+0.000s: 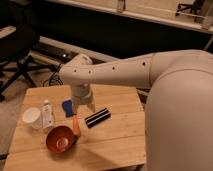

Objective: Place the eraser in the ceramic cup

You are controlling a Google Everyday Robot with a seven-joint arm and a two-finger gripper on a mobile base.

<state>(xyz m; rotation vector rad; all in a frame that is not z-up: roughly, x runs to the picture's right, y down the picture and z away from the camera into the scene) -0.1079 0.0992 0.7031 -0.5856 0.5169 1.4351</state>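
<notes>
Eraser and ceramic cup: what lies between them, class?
Camera view: white bottle and blue-headed brush lie between eraser and ceramic cup; gripper hangs beside the brush.
</notes>
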